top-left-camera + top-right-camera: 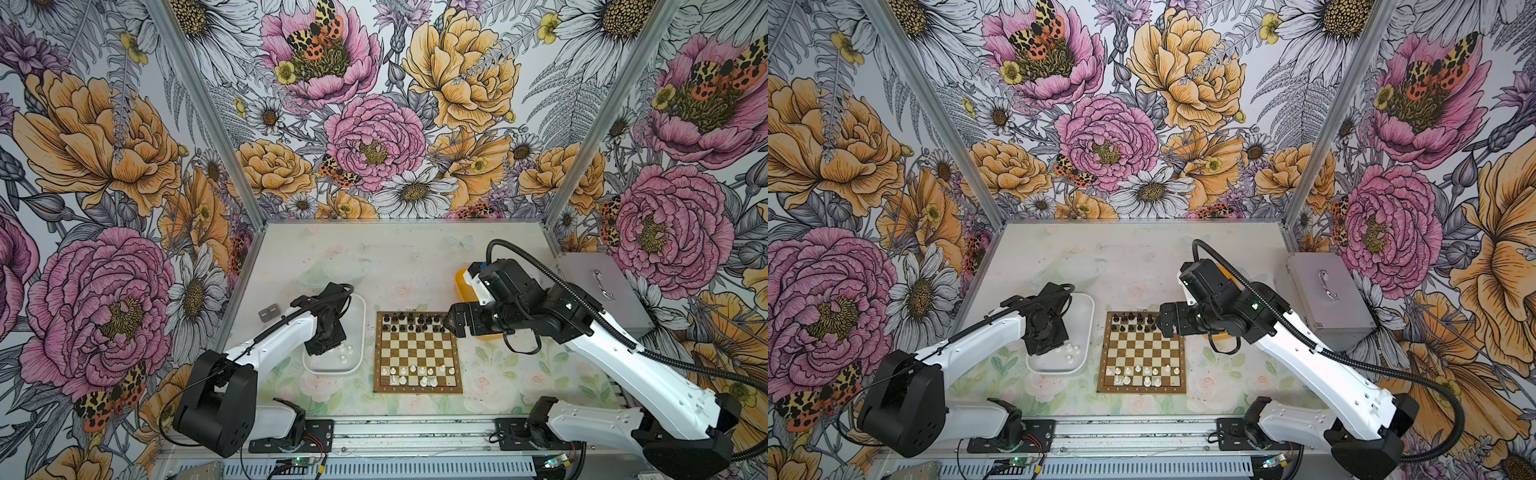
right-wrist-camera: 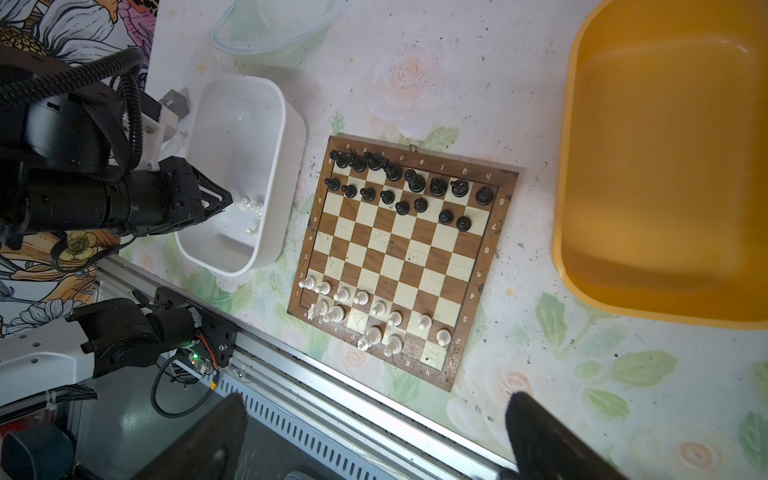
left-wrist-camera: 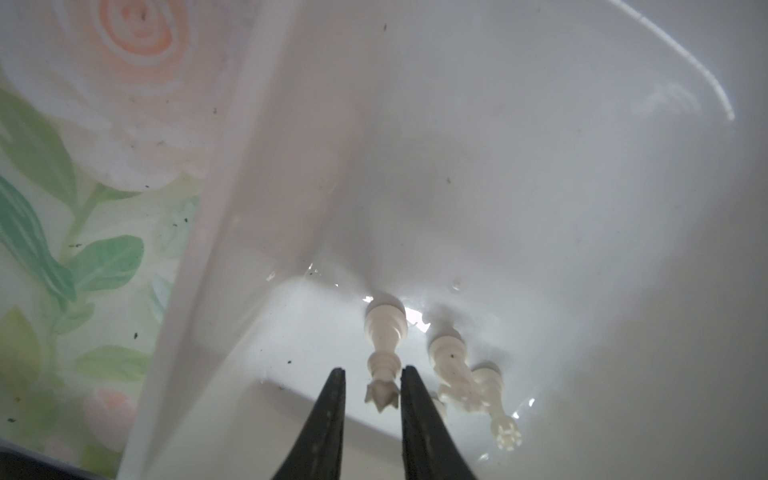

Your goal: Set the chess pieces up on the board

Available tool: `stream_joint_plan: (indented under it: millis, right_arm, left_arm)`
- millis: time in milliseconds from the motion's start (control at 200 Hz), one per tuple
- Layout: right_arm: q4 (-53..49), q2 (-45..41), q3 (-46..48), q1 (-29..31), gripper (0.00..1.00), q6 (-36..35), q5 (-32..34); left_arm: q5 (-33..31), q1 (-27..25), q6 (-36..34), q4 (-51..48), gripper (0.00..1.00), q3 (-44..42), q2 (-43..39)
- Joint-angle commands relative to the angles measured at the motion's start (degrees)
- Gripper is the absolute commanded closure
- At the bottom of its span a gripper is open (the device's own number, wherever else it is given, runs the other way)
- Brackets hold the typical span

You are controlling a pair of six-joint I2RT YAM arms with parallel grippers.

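The setup looks mostly done. All the black pieces [image 2: 415,183] stand on the two far ranks of the board [image 2: 399,257], a little unevenly, and the yellow tray [image 2: 665,166] beside it on the worktop [image 2: 540,353] is empty. On the near side the white pieces [image 2: 361,297] fill the pawn rank, but the rank behind it is only partly occupied and has open squares. The missing white pieces are in the white tray [image 2: 293,137] left of the board, so a handful of placements are likely left. The left arm reaches forward and bends down into that tray. The left end effector [image 3: 371,372] points at the tray floor, with its jaws narrowly apart on either side of the head of a crowned white piece [image 3: 384,332] standing upright. A gap shows on one side, so the piece does not look clamped yet. The right arm stretches across from its base and holds the right end effector [image 1: 448,321] above the board's far right corner, jaws spread wide and holding nothing.
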State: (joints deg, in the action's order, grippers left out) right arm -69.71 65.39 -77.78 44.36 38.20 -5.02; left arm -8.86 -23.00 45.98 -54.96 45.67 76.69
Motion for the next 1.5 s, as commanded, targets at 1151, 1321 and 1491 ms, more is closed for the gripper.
stream_joint_plan:
  millis: [1151, 1321, 1491]
  right_arm:
    - [0.0, -2.8, -0.2, 0.4, 0.0, 0.5, 2.2]
    - [-0.3, -4.7, 1.4, 0.5, 0.0, 1.0, 1.7]
    - [-0.9, -7.6, 3.0, 0.6, 0.0, 2.0, 0.8]
  left_arm:
    - [-0.7, -4.7, -1.1, -10.0, 0.85, 9.5, -7.9]
    - [-2.7, -13.2, 4.7, -14.9, 0.85, 13.9, -10.2]
    - [-5.8, -26.4, 15.0, -15.5, 0.86, 16.0, -9.2]
